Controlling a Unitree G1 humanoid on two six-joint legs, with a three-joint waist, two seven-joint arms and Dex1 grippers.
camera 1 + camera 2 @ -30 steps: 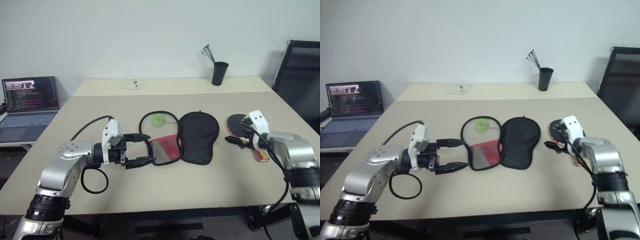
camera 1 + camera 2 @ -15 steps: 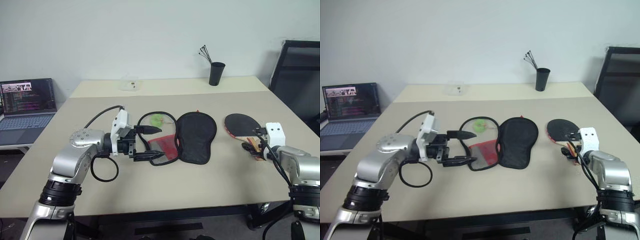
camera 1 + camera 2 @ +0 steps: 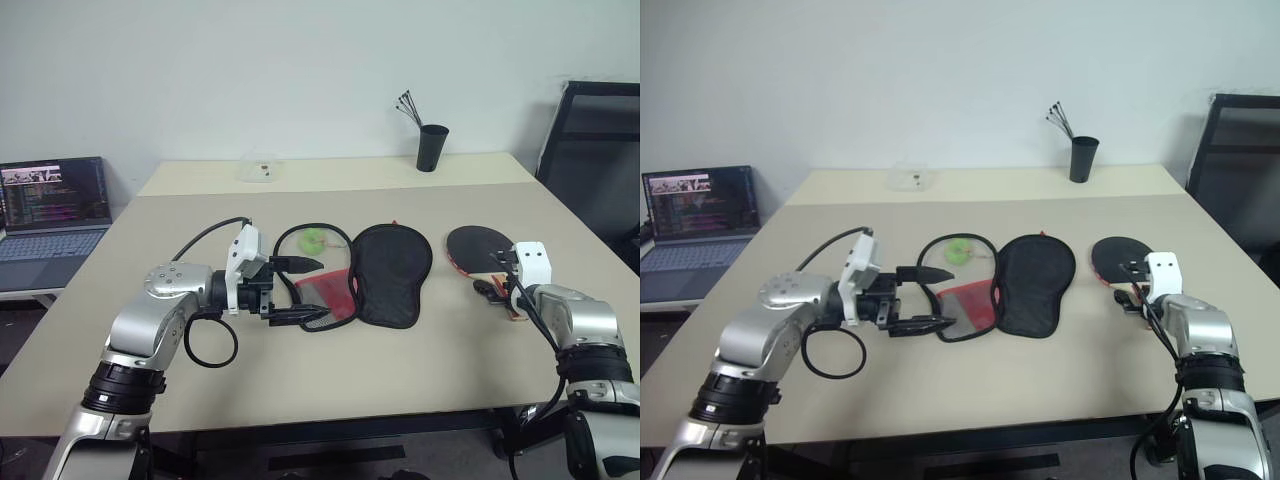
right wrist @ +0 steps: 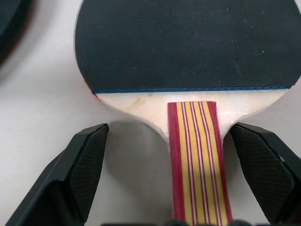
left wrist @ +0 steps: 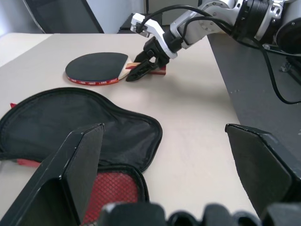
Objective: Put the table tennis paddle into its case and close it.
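Because the case is spread unzipped at mid-table, its mesh half is flanked by the left gripper, whose jaws are held wide and empty, apparently to steady it for loading. Right of the case, well apart, the table tennis paddle is laid flat, and its handle is straddled by the right gripper, fully spread with nothing yet clamped, seemingly for a grasp.

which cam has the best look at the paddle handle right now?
Right wrist view: the paddle handle runs straight up between the open fingers, stripes clear. Left wrist view shows it partly behind the right gripper. In the head views it is mostly hidden by that gripper.
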